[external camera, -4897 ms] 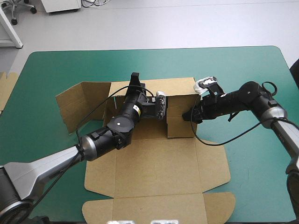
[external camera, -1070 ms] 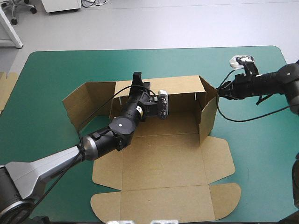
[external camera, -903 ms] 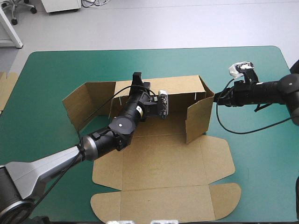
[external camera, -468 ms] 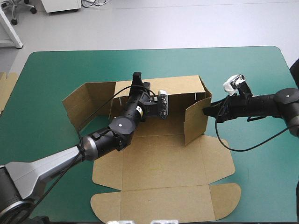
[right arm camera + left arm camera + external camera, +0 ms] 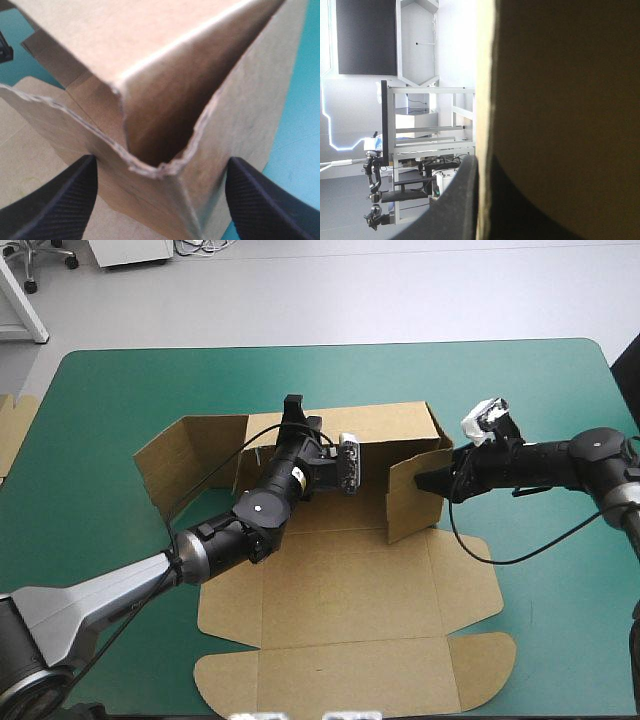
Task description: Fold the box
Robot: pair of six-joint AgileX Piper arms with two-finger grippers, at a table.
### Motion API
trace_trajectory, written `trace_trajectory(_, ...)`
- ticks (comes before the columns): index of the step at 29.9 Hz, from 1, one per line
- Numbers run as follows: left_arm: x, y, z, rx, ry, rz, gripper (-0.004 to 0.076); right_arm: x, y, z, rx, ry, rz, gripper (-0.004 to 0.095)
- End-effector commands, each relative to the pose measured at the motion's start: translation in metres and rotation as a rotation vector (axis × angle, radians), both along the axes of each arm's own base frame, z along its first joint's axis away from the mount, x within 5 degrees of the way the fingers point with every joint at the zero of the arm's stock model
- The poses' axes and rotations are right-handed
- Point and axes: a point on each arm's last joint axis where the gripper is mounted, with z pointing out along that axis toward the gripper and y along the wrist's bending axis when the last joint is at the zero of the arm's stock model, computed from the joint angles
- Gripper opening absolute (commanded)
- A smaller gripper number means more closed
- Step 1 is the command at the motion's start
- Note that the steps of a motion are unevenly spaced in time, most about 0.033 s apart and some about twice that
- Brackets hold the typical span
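High view, box [image 5: 340, 585] lengthwise far-to-near, left gripper [image 5: 292, 405] pinching it, right gripper [image 5: 425, 483] spread apart.

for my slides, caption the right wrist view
Open black-fingered right gripper straddling a folded corner of the brown cardboard box on the teal-green table cover

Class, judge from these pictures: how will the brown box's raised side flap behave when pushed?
The brown cut-board box is probably stiff in panels yet hinges at creases: its side flap stands angled inward before the open right gripper. Its ragged edge suggests easy denting.
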Motion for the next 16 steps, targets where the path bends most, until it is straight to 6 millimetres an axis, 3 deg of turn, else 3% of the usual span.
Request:
trace_trajectory(1, -0.005, 0.004, 0.026, -0.054, -0.062, 0.008, -0.001, -0.002, 0.016, 0.015, -0.013, -0.041, -0.022, 0.0649)
trace_trajectory(16, -0.005, 0.003, 0.027, -0.03, -0.089, -0.005, -0.001, 0.015, 0.033, 0.019, 0.003, -0.096, -0.288, 0.063)
